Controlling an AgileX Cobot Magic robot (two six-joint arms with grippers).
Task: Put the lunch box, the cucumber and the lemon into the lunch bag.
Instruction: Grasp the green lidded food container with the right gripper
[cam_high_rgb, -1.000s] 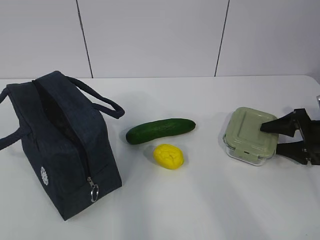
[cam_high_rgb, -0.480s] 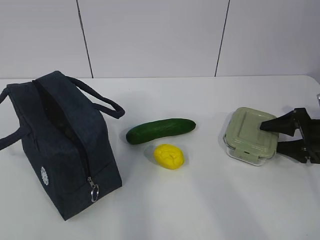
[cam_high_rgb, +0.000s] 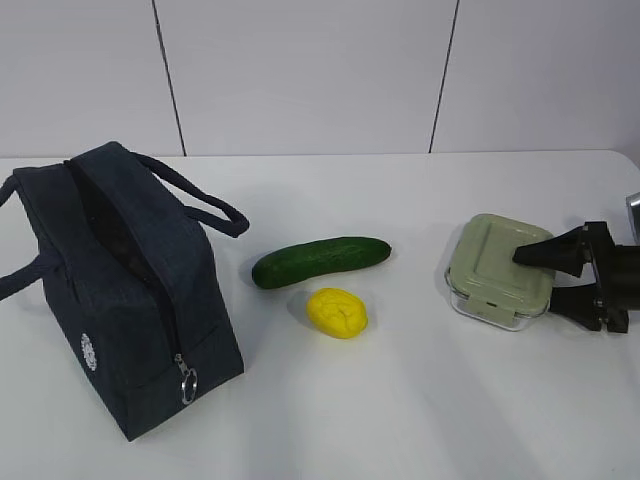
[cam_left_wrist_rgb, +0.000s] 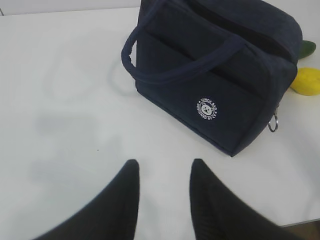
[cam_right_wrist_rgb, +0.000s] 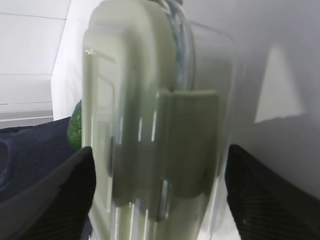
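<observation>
The lunch box (cam_high_rgb: 495, 268), clear glass with a sage-green lid, sits on the table at the right. My right gripper (cam_high_rgb: 534, 276) is open and straddles its right side, one finger over the lid and one in front. In the right wrist view the lunch box (cam_right_wrist_rgb: 150, 125) fills the gap between the fingers (cam_right_wrist_rgb: 75, 185), and the right finger stands slightly off it. The cucumber (cam_high_rgb: 320, 260) and the lemon (cam_high_rgb: 337, 312) lie mid-table. The navy lunch bag (cam_high_rgb: 130, 290) stands at the left, its top unzipped. My left gripper (cam_left_wrist_rgb: 164, 165) is open and empty above bare table, short of the bag (cam_left_wrist_rgb: 215, 75).
The white table (cam_high_rgb: 400, 420) ends at a grey panelled wall behind. The bag's loop handles (cam_high_rgb: 205, 205) stick out to both sides. In the left wrist view the lemon (cam_left_wrist_rgb: 307, 81) and the cucumber's tip (cam_left_wrist_rgb: 308, 47) peek out behind the bag.
My right gripper has edged slightly left and lower around the lunch box. The lunch box has shifted slightly left; the bag, cucumber and lemon have not moved.
</observation>
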